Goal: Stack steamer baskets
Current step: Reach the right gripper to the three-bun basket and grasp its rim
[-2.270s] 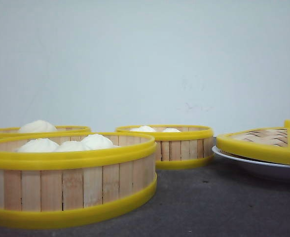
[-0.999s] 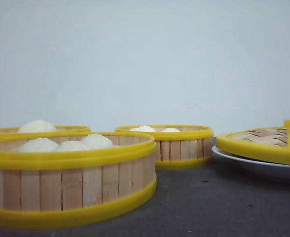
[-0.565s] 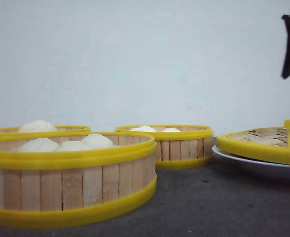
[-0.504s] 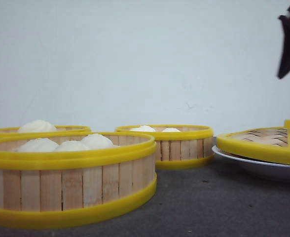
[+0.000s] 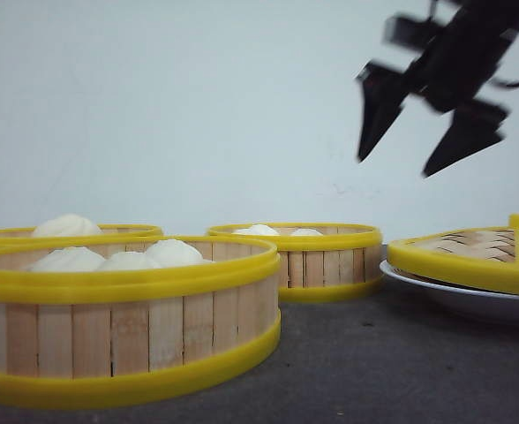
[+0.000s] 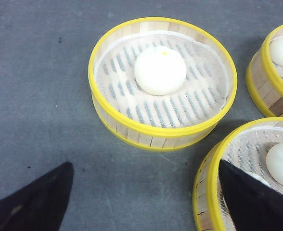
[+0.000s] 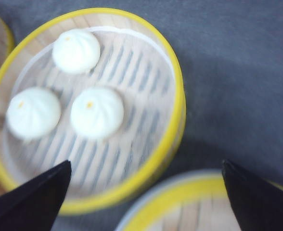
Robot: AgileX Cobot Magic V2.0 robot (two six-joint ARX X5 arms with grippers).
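Since the Baskets Are Full of Buns, Lift Them Flat

Because each basket has soft white buns inside, it should be kept level when it is picked up. All three steamer baskets sit apart on the grey table (image 5: 374,371); none is stacked yet. The white plate (image 5: 454,300) is a good thing to place them by. On it rests the flat woven lid (image 5: 471,252). The middle basket (image 5: 299,261), holding three buns, sits just beside the plate, on its left and a bit farther back. The near basket (image 5: 127,322) is well to the left of the plate and closest to the camera. The far basket (image 5: 3,235), with one bun (image 6: 160,70), peeks out behind that one, farthest from the plate.

The baskets look light and stiff, made of thin wooden slats with smooth yellow rims. Those plastic rims may be slippery, and the slats may crack if squeezed hard. A good spot to hold is probably the wall, with one finger inside and one outside, away from the buns.

Each basket is round, so it has no long side. They all stand upright with the open side facing up.

High above the plate, the right gripper (image 5: 414,155) hangs in the air with its fingers spread wide, holding nothing. The left gripper (image 6: 141,192) is also spread wide and empty, above the table beside the far basket.
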